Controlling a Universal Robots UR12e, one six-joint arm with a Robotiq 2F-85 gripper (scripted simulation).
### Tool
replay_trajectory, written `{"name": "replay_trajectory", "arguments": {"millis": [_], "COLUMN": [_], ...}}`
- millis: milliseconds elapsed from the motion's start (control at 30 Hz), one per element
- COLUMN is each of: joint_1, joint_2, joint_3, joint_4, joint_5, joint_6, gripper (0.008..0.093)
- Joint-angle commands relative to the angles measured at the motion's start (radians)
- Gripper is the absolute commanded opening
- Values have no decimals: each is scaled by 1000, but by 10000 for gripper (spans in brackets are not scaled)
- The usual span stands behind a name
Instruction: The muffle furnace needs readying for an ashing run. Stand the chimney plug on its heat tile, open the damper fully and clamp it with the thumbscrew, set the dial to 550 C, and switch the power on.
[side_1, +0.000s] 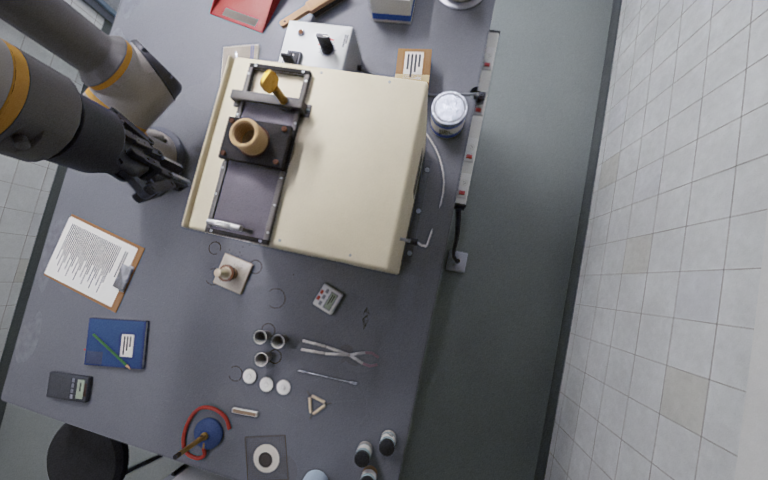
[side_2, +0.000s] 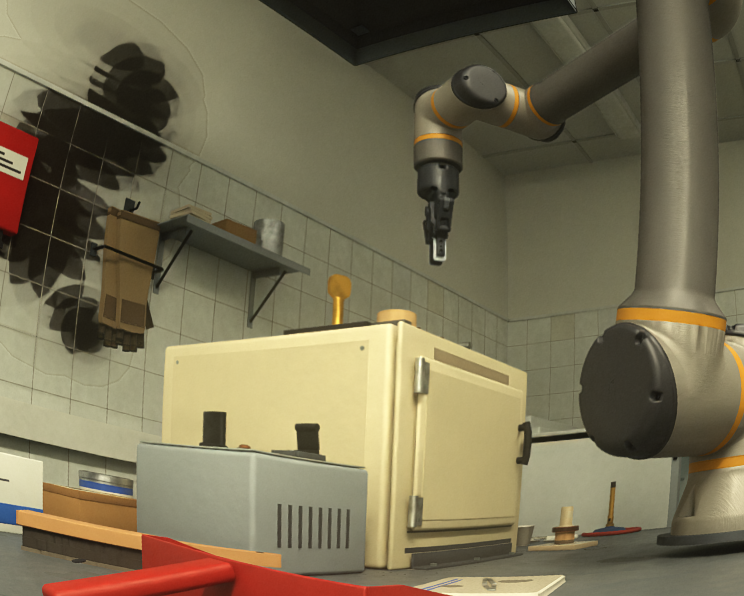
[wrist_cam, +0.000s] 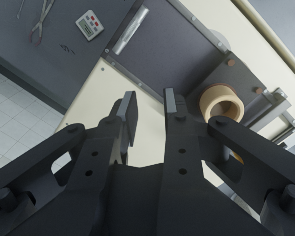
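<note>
The cream muffle furnace (side_1: 317, 164) sits in the middle of the grey bench. On its roof a tan chimney collar (side_1: 248, 136) stands on a dark sliding damper plate (side_1: 257, 144) between two rails. A brass thumbscrew (side_1: 273, 86) stands on the crossbar at the rails' far end. The chimney plug (side_1: 225, 273) stands upright on its pale heat tile (side_1: 233, 273), on the bench in front of the furnace. The grey control box (side_1: 320, 46) with its black dial (side_1: 324, 43) sits behind the furnace. My gripper (side_2: 438, 251) hangs high above the furnace, partly open and empty (wrist_cam: 148, 100).
Behind the furnace lie a red dustpan (side_1: 244, 12) and a brush. A white jar (side_1: 448, 113) and a power strip (side_1: 473, 141) lie on the right. In front are a timer (side_1: 328, 298), crucibles (side_1: 267, 345), tongs (side_1: 340, 354), a clipboard (side_1: 93, 261) and a blue notebook (side_1: 117, 343).
</note>
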Motion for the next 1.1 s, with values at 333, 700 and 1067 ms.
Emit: {"name": "replay_trajectory", "arguments": {"millis": [333, 700, 1067], "joint_1": [37, 80, 128], "joint_2": [-3, -4, -3], "joint_3": [1, 2, 1], "joint_4": [0, 1, 0], "joint_5": [0, 0, 0], "joint_6": [-309, -663, -1043], "gripper": [280, 280, 280]}}
